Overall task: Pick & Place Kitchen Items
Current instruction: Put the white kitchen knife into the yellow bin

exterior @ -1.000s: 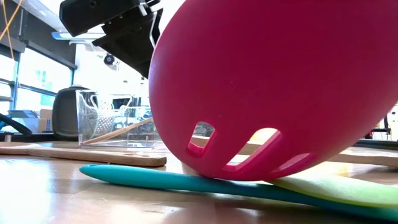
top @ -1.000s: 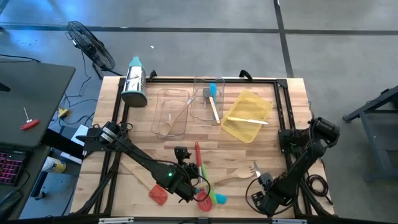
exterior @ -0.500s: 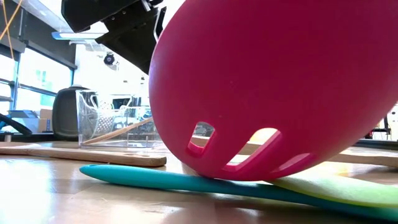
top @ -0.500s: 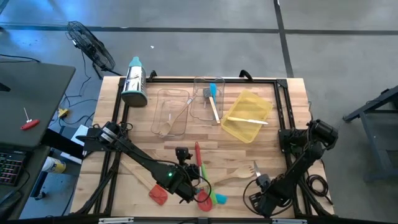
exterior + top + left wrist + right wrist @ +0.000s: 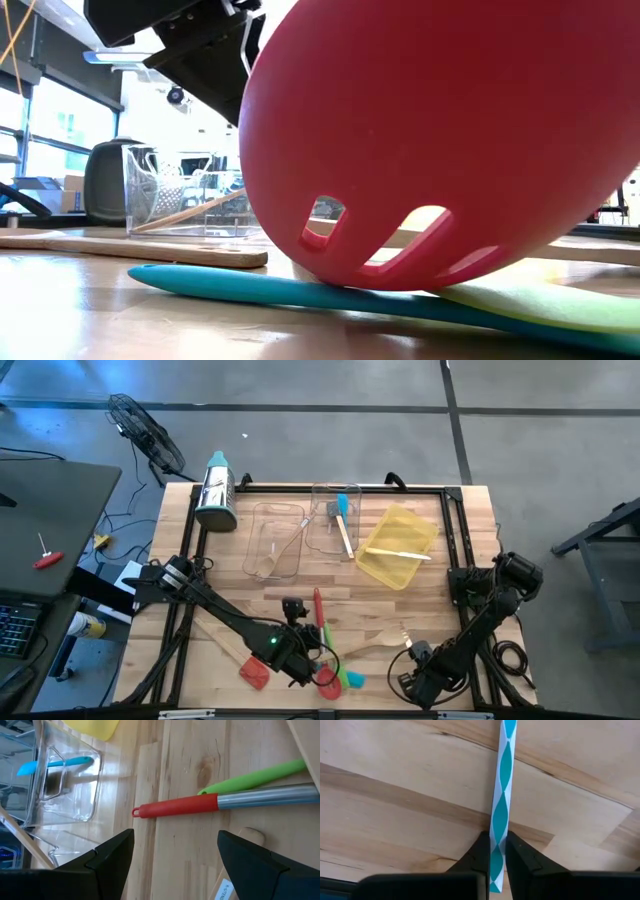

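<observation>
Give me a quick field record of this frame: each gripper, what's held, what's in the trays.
left gripper: open, low over the red-handled utensil and green handle
right gripper: shut on teal-and-white patterned handle, at the table's near right
clear tray: wooden utensil inside
second clear tray: teal spatula
yellow tray: one pale utensil

No legible text, labels, brands or numbers in any view, except a partial "K-UTENS". A small white sticker (image 5: 223, 889) on a wooden piece carries dark print, only partly readable.
</observation>
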`<state>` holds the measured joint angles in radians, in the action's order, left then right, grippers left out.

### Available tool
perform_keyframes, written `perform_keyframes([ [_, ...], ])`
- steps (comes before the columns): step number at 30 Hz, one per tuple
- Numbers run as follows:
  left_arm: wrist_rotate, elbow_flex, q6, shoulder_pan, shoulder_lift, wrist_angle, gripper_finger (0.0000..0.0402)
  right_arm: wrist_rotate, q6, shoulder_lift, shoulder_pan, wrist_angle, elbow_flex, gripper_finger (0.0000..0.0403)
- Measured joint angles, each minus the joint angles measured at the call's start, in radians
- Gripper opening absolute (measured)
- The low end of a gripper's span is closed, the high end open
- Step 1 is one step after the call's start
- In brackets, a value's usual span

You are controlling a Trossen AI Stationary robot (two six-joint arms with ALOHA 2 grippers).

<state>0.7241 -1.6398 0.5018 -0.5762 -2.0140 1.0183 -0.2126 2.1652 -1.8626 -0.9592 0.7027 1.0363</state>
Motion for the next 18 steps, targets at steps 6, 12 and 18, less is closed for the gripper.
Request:
perform_keyframes([
  [6,-0.004,0.0,0.003,0.0,0.0,0.0,0.0283,0.005,-0.042,0.0,0.0,0.018,0.0,0.0024],
  [12,-0.028,0.0,0.004,0.0,0.0,0.0,0.0283,0.008,-0.048,0.0,-0.001,0.021,0.0,0.0024],
  [18,-0.067,0.0,0.003,0.0,0.0,0.001,0.0283,0.026,-0.069,0.008,-0.002,0.024,0.0,0.0024],
])
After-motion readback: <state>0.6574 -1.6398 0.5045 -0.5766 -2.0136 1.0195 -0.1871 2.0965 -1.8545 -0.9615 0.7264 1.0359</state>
